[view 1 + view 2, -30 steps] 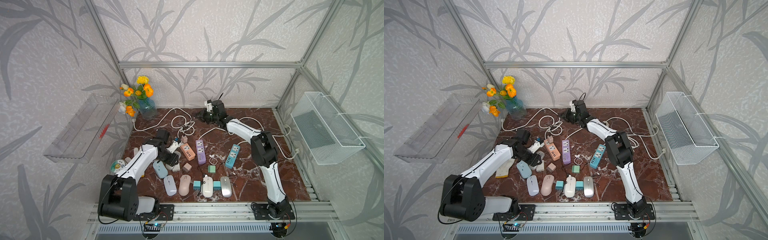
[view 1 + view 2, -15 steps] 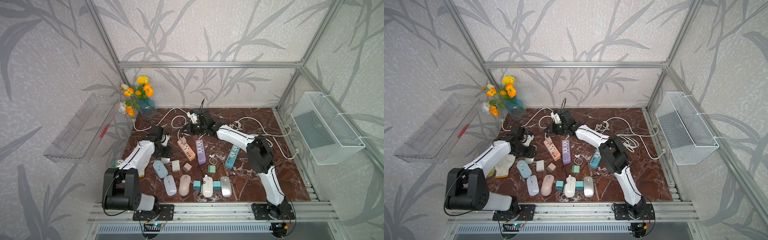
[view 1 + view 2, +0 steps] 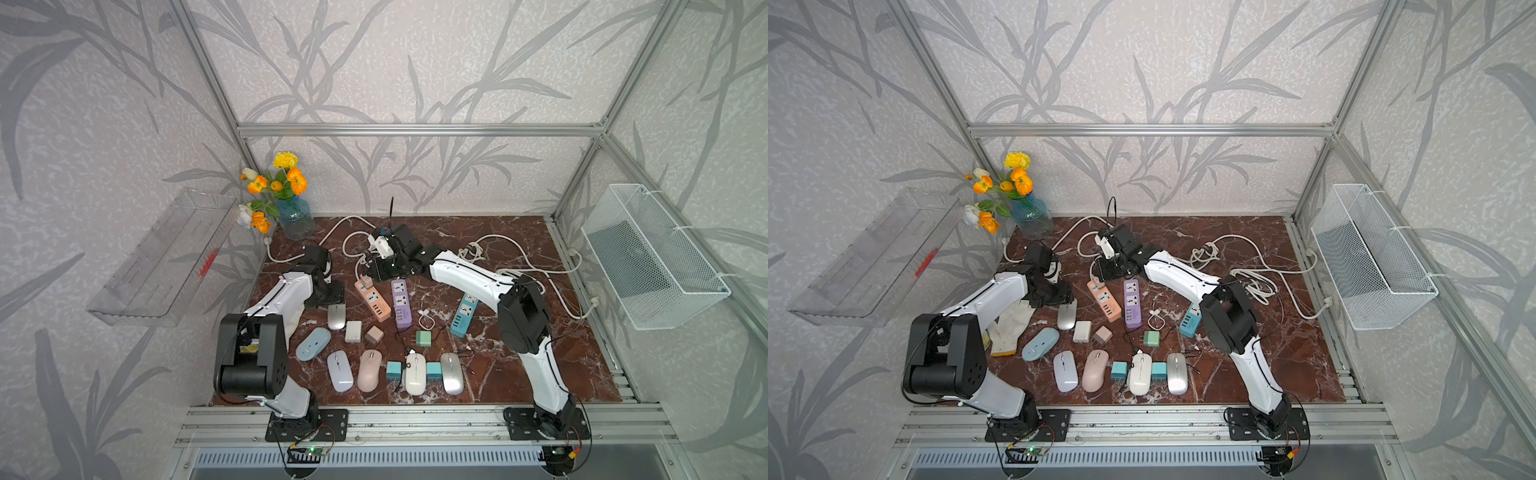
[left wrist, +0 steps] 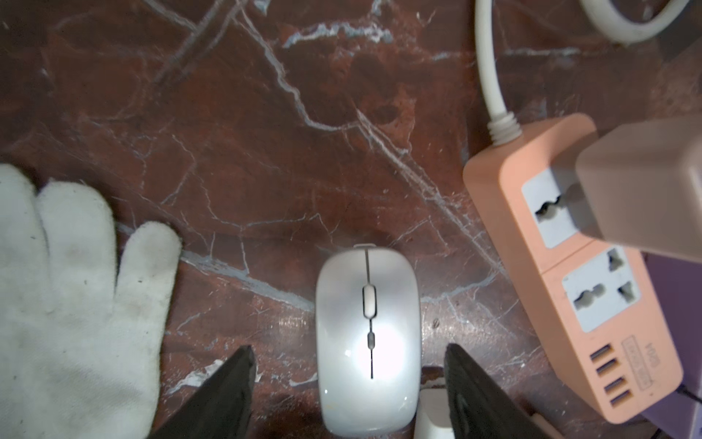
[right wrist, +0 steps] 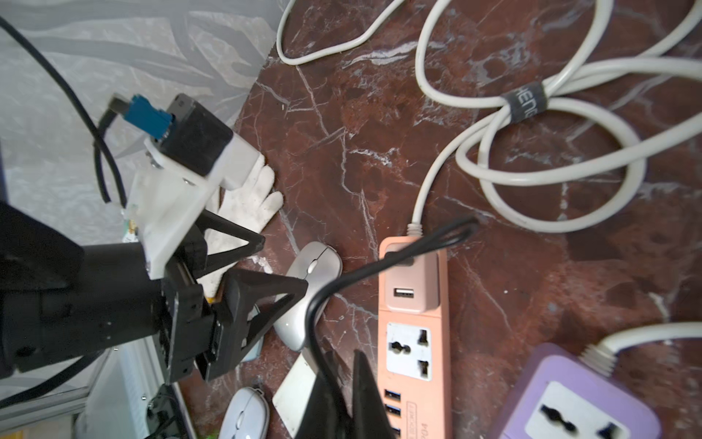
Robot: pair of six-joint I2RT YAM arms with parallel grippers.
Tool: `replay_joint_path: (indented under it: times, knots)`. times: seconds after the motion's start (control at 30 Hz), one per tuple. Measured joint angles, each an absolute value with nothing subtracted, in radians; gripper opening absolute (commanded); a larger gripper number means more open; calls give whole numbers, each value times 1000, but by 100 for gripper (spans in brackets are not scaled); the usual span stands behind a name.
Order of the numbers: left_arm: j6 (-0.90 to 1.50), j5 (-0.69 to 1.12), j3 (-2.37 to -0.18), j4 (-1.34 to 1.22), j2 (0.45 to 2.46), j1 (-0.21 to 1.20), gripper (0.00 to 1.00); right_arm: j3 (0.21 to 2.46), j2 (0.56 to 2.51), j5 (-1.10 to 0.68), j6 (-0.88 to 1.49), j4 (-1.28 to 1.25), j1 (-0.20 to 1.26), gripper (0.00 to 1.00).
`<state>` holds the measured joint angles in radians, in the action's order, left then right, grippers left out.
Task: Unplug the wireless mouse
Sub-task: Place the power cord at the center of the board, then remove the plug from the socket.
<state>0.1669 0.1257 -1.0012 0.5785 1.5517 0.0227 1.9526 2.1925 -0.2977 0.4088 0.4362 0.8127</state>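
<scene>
Left gripper (image 4: 348, 351): fingers spread wide, one on each side of the silver mouse (image 4: 367, 334), touching neither. The mouse lies flat on the table (image 3: 590, 353), at 9 o'clock from table centre, nose toward about 12. No cord shows at its nose, so it looks unplugged.

Right gripper (image 5: 342, 359): at 1 o'clock from that mouse, fingers pressed together on a thin black cable (image 5: 418, 247). The cable loops over the 12 o'clock end of the orange power strip (image 5: 410, 353), by the pink adapter (image 5: 412, 289) plugged in there. The adapter's USB slot is empty.

Handling, my guess:
- **Mouse:** light, with a hard, smooth, domed shell that is likely slippery. Pinch it low across the two long sides at mid-body, not on the top.
- **Cable:** limp and thin. Grab it at the plug head, because pulling the cord could drag the mouse.

Glove (image 4: 68, 304) at 8 o'clock from the mouse, near but apart.

Counts:
- **Mice: 6.** This silver one, blue mouse (image 3: 313, 343), lilac mouse (image 3: 340, 370), pink mouse (image 3: 370, 370), white mouse (image 3: 415, 374), second silver mouse (image 3: 452, 372).
- **Power strips: 3.** Orange, purple strip (image 3: 401, 305), blue strip (image 3: 464, 316).
- **Adapters: 6.** The pink one plugged in; loose ones are the white adapter (image 3: 353, 331), tan adapter (image 3: 374, 334), green adapter (image 3: 424, 338) and two teal adapters (image 3: 393, 370).
- **Glove: 1.**
- **Flower vase (image 3: 296, 218): 1,** at 11 o'clock.
</scene>
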Motion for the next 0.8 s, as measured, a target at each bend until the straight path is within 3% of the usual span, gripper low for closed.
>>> replay_joint_path:
  times: [0.1, 0.17, 0.27, 0.43, 0.8]
  knots:
    - [251, 168, -969, 490, 1526, 11, 67, 2047, 2219, -228, 345, 499, 834, 31]
    - [319, 215, -947, 416, 1518, 1, 56, 2114, 2247, -181, 302, 535, 848, 39]
    - [421, 281, -919, 313, 1523, -16, 36, 2204, 2307, -116, 265, 591, 863, 40]
    - [530, 371, -907, 182, 1567, -26, 15, 2348, 2431, -48, 241, 691, 874, 40]
    - [619, 482, -884, 49, 1620, -27, 8, 2543, 2584, 25, 226, 845, 874, 43]
